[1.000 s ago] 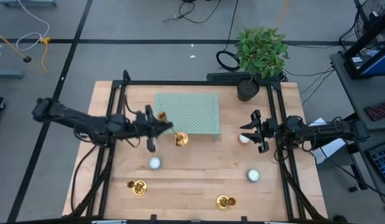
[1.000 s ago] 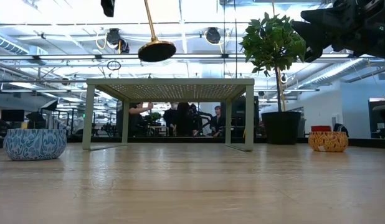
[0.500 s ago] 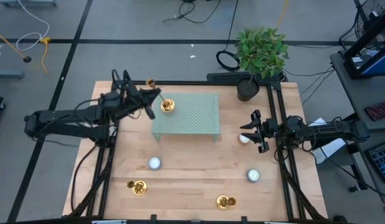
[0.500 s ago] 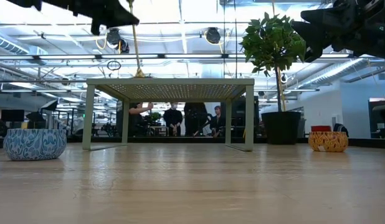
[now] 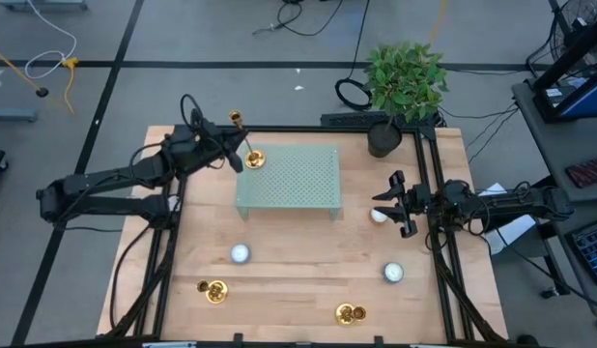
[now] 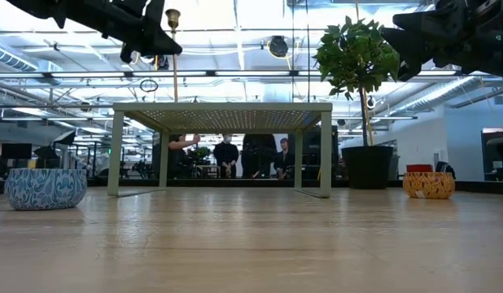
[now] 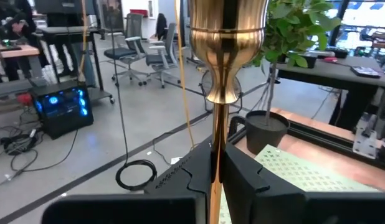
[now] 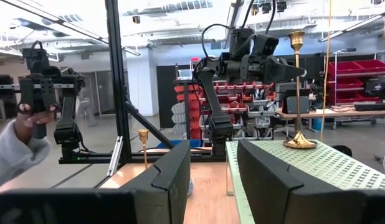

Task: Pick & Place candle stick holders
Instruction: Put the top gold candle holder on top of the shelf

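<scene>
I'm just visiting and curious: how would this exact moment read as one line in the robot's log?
left gripper: shut on candlestick, base on green perforated stand | right gripper: open, waiting at right edge | two candlesticks: near front edge

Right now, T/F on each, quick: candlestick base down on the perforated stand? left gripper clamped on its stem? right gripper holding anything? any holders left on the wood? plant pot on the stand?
1. The held candlestick rests its base on the green perforated stand. True: the right wrist view shows the base on the top, near a corner.
2. The left gripper has let go. False: its fingers are shut on the stem.
3. The right gripper holds a candlestick. False: it is open and empty, by the table's right edge.
4. Two other candlesticks stand on the wooden table. True.
5. The potted plant sits on the stand. False: it sits at the table's far right corner.
</scene>
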Tool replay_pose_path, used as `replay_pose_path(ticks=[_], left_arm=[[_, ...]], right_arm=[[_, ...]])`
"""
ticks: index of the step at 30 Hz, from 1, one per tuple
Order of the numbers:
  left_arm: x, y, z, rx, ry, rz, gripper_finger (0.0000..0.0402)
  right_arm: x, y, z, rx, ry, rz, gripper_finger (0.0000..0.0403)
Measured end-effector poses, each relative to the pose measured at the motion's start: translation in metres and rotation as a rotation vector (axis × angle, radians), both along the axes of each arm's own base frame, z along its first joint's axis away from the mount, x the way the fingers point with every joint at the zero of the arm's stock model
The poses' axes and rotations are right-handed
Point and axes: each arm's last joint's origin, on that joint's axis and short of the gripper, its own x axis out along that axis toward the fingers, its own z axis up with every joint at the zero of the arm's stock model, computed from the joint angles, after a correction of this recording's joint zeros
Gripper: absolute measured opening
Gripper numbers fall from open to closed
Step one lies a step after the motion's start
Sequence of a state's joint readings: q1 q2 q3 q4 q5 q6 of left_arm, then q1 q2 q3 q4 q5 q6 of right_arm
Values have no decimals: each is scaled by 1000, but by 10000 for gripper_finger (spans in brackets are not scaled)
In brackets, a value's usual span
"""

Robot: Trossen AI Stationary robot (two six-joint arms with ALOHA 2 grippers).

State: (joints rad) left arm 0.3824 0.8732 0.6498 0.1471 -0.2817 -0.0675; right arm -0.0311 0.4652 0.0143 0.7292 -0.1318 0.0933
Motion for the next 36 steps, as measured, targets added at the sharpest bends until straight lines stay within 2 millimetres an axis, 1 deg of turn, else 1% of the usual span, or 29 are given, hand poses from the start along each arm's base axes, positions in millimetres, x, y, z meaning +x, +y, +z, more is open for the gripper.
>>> replay_pose_path(ticks=[4,14,17,23,27,32,36], left_arm=[[1,0,-1,10,17,-14,29],[1,0,-2,5,29,-14,37],[1,1,-5,-3,54,-14,57],[0,1,-3,1,41,10,116],[0,1,-3,-1,40,18,146],[-1,1,-9,-28,92,18,168],[-6,-5,-13,-66,142,-8,172]], right_arm=[[0,0,0,-28,-3,-7,128],[0,0,0,-29,-3,-8,128],[0,0,0,-29,-2,-7,128],[0,0,0,-29,-1,-7,128],[0,0,0,-29,-1,-8,128],[0,0,0,-26,0,-6,128],[0,0,0,-26,2,-6,128]])
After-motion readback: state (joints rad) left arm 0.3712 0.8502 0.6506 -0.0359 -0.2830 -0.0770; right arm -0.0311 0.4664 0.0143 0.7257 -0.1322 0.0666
